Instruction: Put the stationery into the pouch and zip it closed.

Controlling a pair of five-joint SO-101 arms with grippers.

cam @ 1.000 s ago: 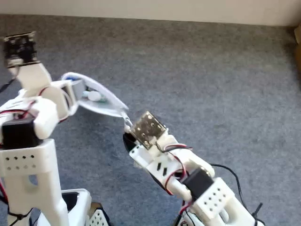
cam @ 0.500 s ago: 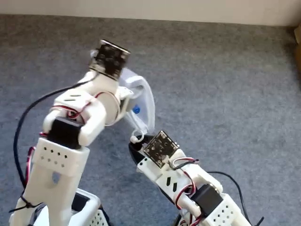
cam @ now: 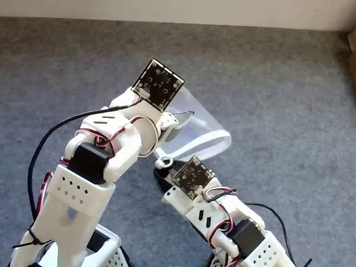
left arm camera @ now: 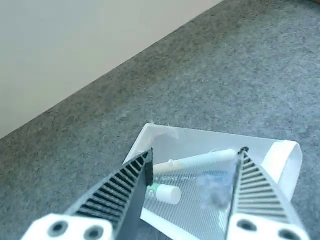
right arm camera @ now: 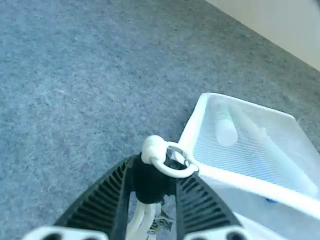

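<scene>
Two grippers on one pouch (cam: 197, 125), which sits between the arms, on or just above the grey worktop (cam: 278, 83); can't tell which.

Left gripper (left arm camera: 195, 152): fingers spread wide and grasping nothing, with the tips poised over the pouch's mesh face. Can't tell if they touch it. My read: it's there to pin the pouch so it doesn't drag when the zip gets pulled.

Stationery is already inside. A pen (left arm camera: 200, 161) and a small tube (left arm camera: 165, 193) show through the mesh, so loading looks done.

Right gripper (right arm camera: 158, 169): fingers clenched on the zip pull (right arm camera: 149, 182), its white bead (right arm camera: 154, 149) sticking out past them, right at a pouch corner. That puts the pull at one end of the zip run. Can't tell if it's the start or the finish, so I won't call it closed.
</scene>
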